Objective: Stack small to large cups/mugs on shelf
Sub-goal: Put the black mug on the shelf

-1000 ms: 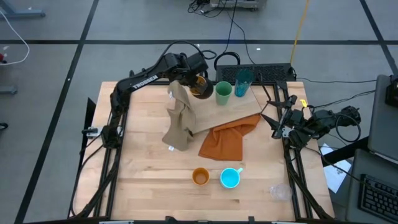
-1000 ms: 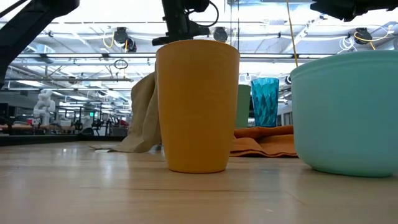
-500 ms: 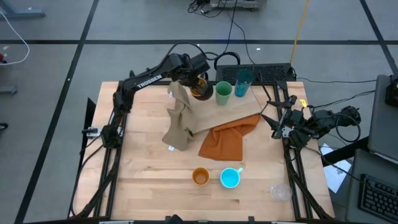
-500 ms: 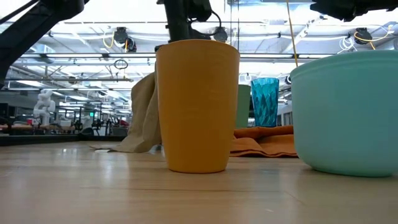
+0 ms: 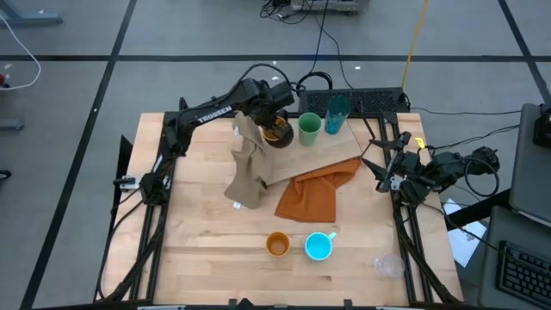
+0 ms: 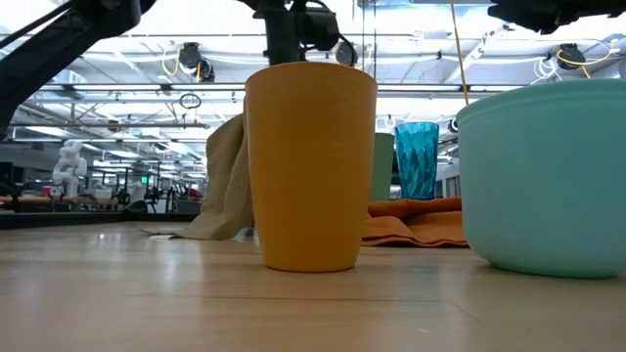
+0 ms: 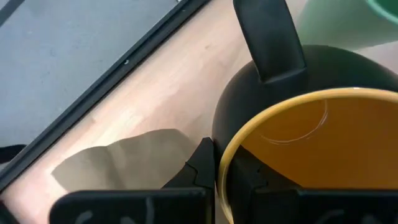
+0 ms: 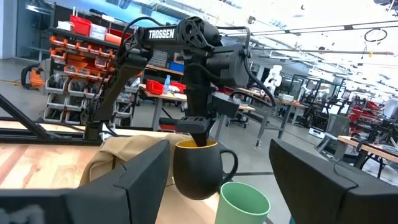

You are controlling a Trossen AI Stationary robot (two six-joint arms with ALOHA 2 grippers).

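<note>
A light wooden tabletop [image 5: 198, 241] fills the middle of the high view, with grey floor marked by dark lines around it and cables trailing at the top. In the low view a workshop with ceiling lights and shelving lies behind the table.

Left of centre, a tan cloth [image 5: 248, 164] stands bunched up, its upper end against the shelf [image 5: 297, 155], a pale wood panel lying aslant in the upper middle. An orange cloth [image 5: 314, 191] drapes off the shelf's lower edge.

The left gripper [image 5: 274, 123] sits over the shelf's left end, its fingers pinched on the rim of the black mug with the yellow inside [image 5: 278, 132], one finger inside and one outside, as the left wrist view shows. Just right of the mug stand the light green cup [image 5: 309, 128] and then the teal tumbler [image 5: 337, 113].

Near the bottom centre the orange cup [image 5: 277, 244] and cyan mug [image 5: 318, 246] stand side by side; the clear glass [image 5: 386, 266] is at lower right.

The right gripper [image 5: 385, 160] waits at the table's right edge, its fingers spread wide.
</note>
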